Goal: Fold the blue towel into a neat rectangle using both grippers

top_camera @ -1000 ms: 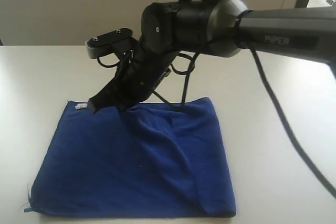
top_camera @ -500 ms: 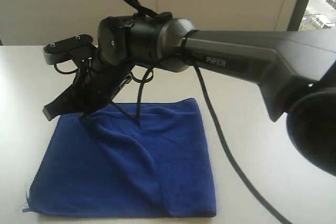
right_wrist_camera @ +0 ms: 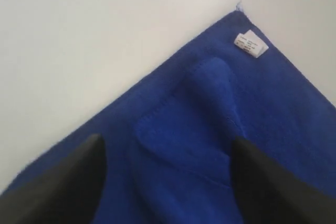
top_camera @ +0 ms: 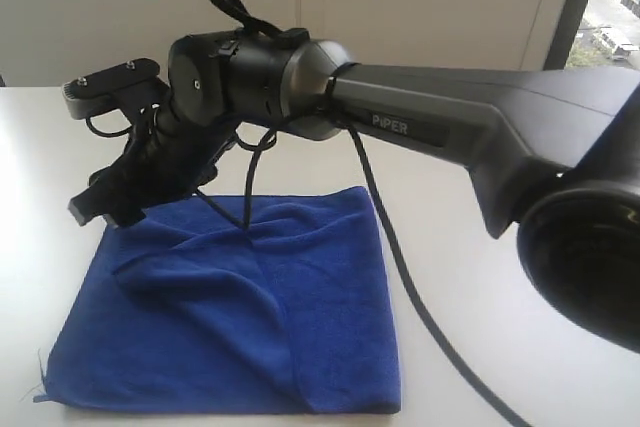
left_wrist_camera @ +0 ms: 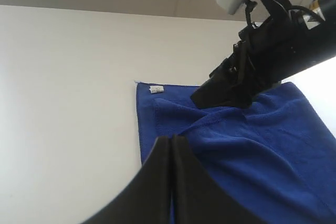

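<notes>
We found the right claw (right_wrist_camera: 168, 141) spread wide, empty, over the blue towel (top_camera: 250, 337) beside its tag (right_wrist_camera: 250, 44); left claw (left_wrist_camera: 171, 142) closed tight, empty.

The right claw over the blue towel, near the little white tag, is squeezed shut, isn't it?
Not shut. The right wrist view shows the right gripper open, its fingers wide apart. The rest is right: it is over the blue towel, near the little white tag.
</notes>
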